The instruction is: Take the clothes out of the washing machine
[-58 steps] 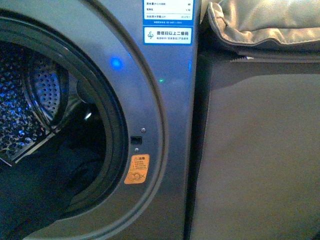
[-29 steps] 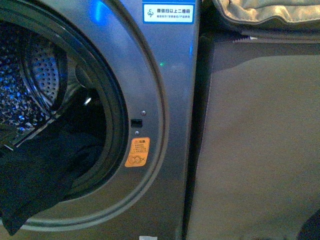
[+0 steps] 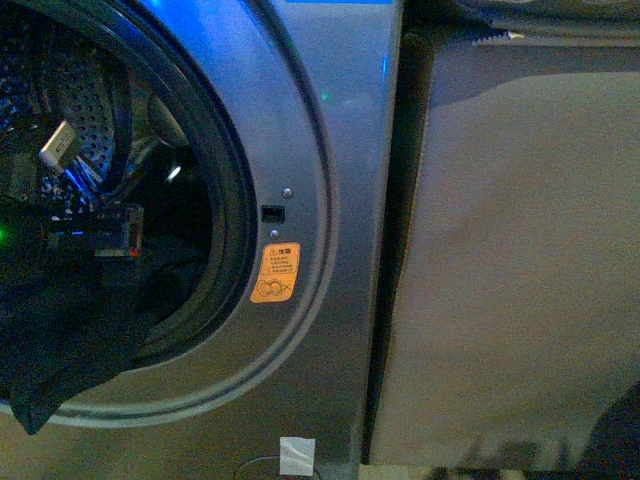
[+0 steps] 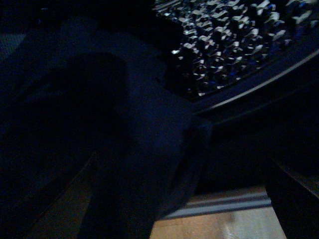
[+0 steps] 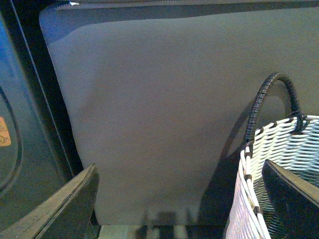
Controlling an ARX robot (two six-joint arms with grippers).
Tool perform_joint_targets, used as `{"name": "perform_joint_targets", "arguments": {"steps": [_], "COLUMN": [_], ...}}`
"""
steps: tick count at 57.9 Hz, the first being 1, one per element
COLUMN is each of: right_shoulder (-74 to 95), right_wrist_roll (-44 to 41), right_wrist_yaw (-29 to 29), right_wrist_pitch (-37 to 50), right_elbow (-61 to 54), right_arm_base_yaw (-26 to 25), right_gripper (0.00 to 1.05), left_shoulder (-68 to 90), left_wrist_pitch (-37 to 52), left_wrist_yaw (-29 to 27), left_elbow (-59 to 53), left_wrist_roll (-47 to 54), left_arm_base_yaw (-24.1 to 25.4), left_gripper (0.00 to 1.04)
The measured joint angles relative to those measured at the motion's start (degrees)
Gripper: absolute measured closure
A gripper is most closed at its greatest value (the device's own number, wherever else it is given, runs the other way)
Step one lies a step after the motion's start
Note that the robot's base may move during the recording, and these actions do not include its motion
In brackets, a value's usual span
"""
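The washing machine (image 3: 300, 130) is grey, with a round dark-rimmed porthole and an orange sticker (image 3: 274, 272). The clothes (image 3: 60, 365), a dark navy garment, spill out of the drum and hang over the porthole's lower rim. My left arm (image 3: 95, 232) reaches into the porthole just above them. In the left wrist view the clothes (image 4: 124, 139) fill most of the picture, under the perforated drum (image 4: 229, 40). My left gripper (image 4: 174, 201) is open with fabric lying across the gap. My right gripper (image 5: 179, 199) is open and holds nothing, facing the sofa's side.
A tan upholstered sofa (image 3: 520, 260) stands right beside the machine. A white woven basket (image 5: 281, 169) with a dark handle (image 5: 269, 94) sits by my right gripper's fingers (image 5: 294, 199). Light wood floor (image 4: 219, 224) shows below the porthole. White tape (image 3: 296, 455) marks the machine's lower front.
The front view has shifted downward. My left arm has come into the porthole, where only drum and cloth showed before. The clothes still hang over the rim.
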Motion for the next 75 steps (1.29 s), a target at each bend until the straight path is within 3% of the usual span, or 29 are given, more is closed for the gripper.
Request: {"name": "perform_joint_targets", "arguments": {"steps": [12,75], "right_shoulder": [0.0,0.0], "right_wrist_roll": [0.0,0.0], "right_wrist_yaw": [0.0,0.0], "right_wrist_pitch": [0.0,0.0], "right_elbow": [0.0,0.0], "right_arm_base_yaw": [0.0,0.0], "right_gripper": [0.07,0.07], "left_shoulder": [6.71,26.14], "left_wrist_pitch": [-2.86,-16.85], "left_wrist_yaw": [-3.17,-7.89], "left_elbow": [7.34,30.08], "left_wrist_roll": [2.38,1.49], "left_arm_base_yaw": [0.42,1.92], "left_gripper": [0.07,0.07]}}
